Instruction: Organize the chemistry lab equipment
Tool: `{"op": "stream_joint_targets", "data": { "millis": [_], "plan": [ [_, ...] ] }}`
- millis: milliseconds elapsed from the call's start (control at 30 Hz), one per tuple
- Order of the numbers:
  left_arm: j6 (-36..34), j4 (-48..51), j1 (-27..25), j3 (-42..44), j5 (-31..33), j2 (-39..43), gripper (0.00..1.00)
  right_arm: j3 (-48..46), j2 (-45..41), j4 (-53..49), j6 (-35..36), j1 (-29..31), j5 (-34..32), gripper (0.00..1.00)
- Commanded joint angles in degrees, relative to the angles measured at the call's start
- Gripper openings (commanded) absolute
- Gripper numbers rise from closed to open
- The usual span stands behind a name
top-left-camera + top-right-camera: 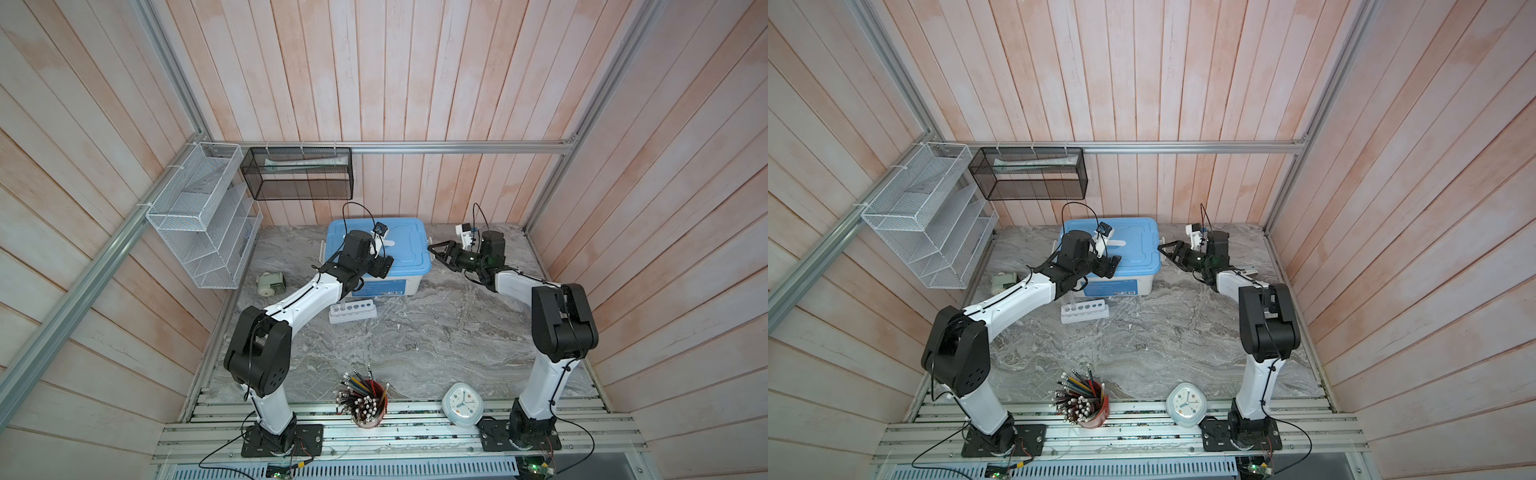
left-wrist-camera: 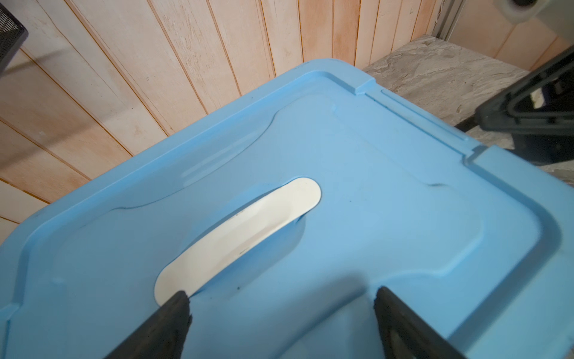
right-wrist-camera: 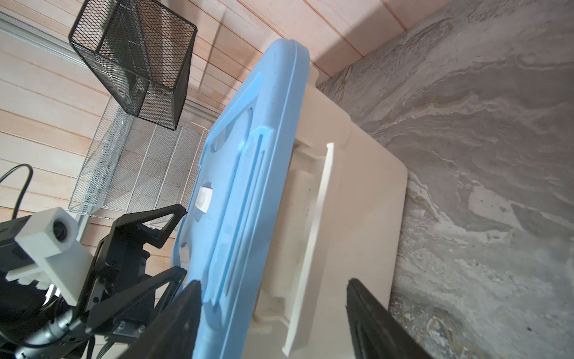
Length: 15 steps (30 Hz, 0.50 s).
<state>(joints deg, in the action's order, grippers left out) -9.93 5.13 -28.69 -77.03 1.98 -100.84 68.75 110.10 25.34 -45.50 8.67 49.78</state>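
Lid-opening step: left gripper [image 2: 281,298] wide over the light-blue plastic lid [image 2: 372,202], right gripper [image 3: 273,284] wide astride its white plastic latch [image 3: 313,236], which is already unclipped

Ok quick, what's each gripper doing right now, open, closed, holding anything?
Left gripper: open, empty, over the blue lid.
Right gripper: open, empty, by the white side latch at the lid's edge.

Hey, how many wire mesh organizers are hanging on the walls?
2. A white mesh organizer hangs from the rail on the left wall. A black mesh basket hangs from the back rail beside it, above the blue-lidded bin. None appears hidden.
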Motion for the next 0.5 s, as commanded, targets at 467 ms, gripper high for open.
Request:
{"op": "stream_joint_targets", "data": {
  "millis": [467],
  "plan": [
    [-1.8, 1.7, -0.4, 0.0, 0.8, -1.4, 0.94, 1.8, 3.0, 2.5, -1.4, 1.5, 0.5, 0.74]
  ]
}}
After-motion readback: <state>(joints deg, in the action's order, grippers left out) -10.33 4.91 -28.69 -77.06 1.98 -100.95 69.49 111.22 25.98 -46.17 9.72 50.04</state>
